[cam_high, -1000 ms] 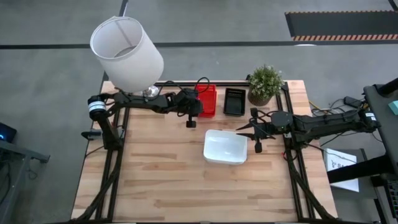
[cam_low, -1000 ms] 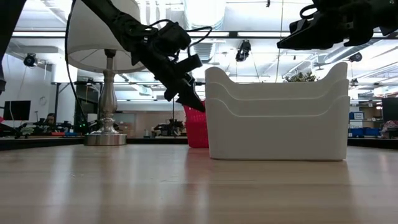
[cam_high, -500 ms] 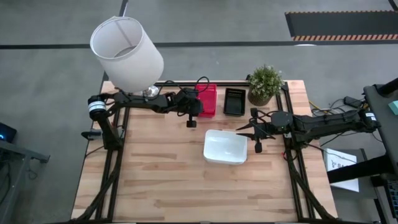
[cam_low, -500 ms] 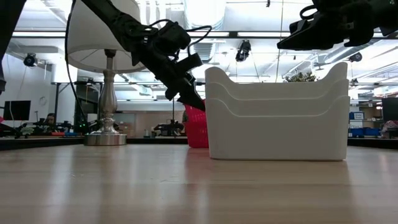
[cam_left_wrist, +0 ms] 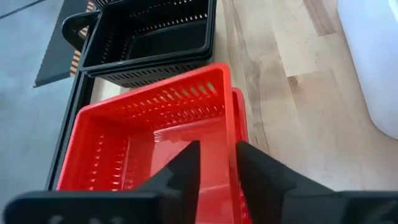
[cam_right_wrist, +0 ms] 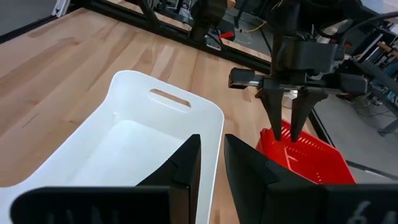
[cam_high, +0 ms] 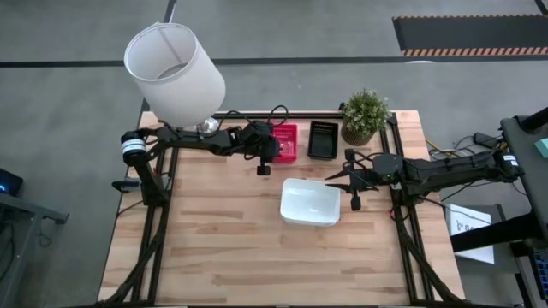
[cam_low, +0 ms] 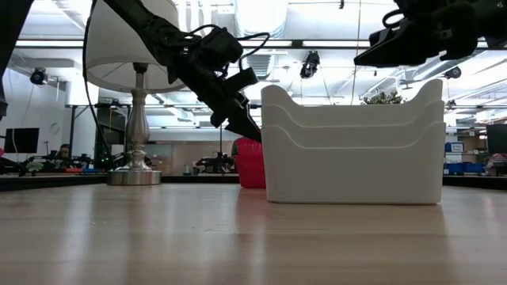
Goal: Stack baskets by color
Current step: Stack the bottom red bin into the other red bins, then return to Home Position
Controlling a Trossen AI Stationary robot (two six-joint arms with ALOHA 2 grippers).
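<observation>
Two red mesh baskets (cam_left_wrist: 149,130) lie nested at the table's far side, the upper one inside the lower one's rim (cam_left_wrist: 239,118). My left gripper (cam_left_wrist: 217,168) is open, and its fingers stand on either side of the upper basket's near wall (cam_high: 276,147). A black basket (cam_high: 323,139) sits right of the red ones. Stacked white baskets (cam_high: 310,202) rest mid-table. My right gripper (cam_right_wrist: 211,146) hovers above their right side (cam_high: 332,178), open by a narrow gap, with nothing between its fingers.
A lamp with a white shade (cam_high: 174,73) stands at the far left corner. A potted plant (cam_high: 366,115) stands at the far right, beside the black basket. Bare wood spreads over the table's near half (cam_high: 257,257).
My left gripper has let go of the upper red basket without moving away. The basket, tilted a second ago with one end raised, has dropped and now lies level inside the red basket beneath it.
</observation>
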